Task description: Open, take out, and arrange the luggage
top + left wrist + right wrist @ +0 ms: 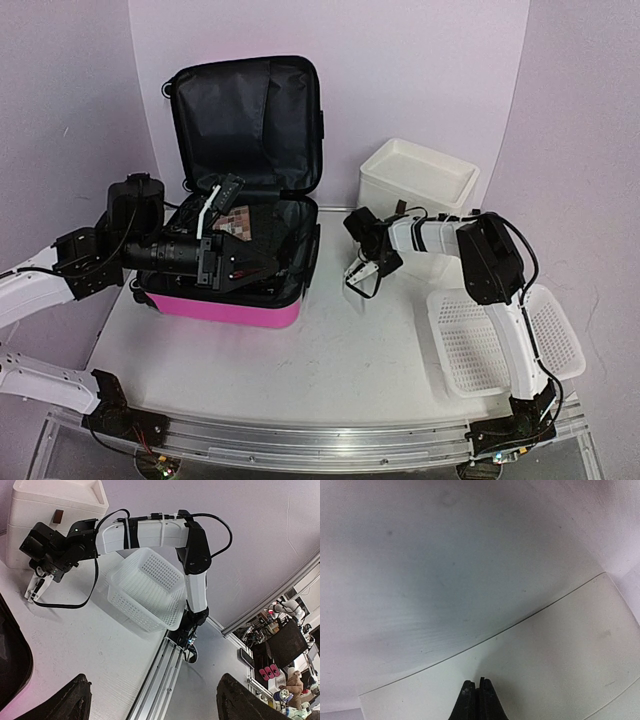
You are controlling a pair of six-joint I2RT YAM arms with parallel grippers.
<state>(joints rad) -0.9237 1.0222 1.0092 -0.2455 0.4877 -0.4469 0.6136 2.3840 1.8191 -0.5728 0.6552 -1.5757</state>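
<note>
Since the small hot-pink hard-shell suitcase (225, 306) lies open at upper left of the top view, the left gripper (258, 264), spread wide and empty over its contents (238, 222), should descend squarely before closing, while the right gripper (360, 270), closed on nothing, should stay aside.

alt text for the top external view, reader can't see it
An open hot-pink suitcase sits left on the table, lid upright, the left arm reaching over its black-lined base. The right arm holds shut jaws just right of it; a white drawer stack and mesh basket stand further right.
</note>
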